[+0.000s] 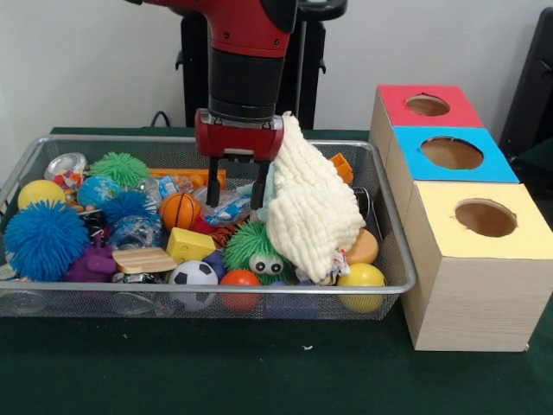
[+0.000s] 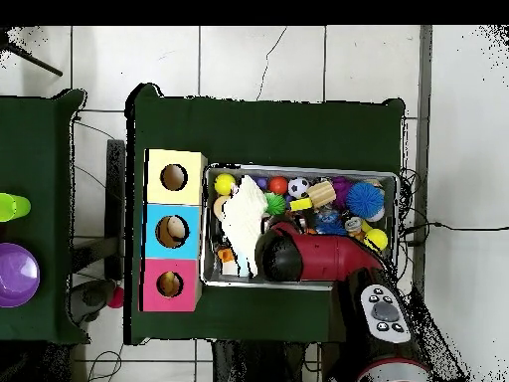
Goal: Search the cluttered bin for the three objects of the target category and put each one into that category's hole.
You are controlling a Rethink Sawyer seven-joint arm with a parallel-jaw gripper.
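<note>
The wire mesh bin (image 1: 26, 156) holds many toys. Hairy puffer balls lie in it: a green one (image 1: 121, 169) at the back left, a big blue one (image 1: 45, 239) at the front left, a smaller blue one (image 1: 128, 206), and a green one with eyes (image 1: 255, 246) in the middle. My gripper (image 1: 235, 194) hangs over the bin's middle, fingers apart, nothing between them. A white cloth (image 1: 311, 207) stands up against its right side. The red-topped box's hole (image 1: 428, 105) is at the back right. In the overhead view the arm (image 2: 298, 254) hides the gripper.
Blue-topped (image 1: 452, 153) and yellow-topped (image 1: 486, 218) box holes sit nearer the camera than the red one. The bin also holds yellow balls (image 1: 361, 277), a small football (image 1: 193, 275), a tiny basketball (image 1: 180, 210), wooden and yellow blocks. Overhead, the bin (image 2: 298, 171) lies right of the boxes.
</note>
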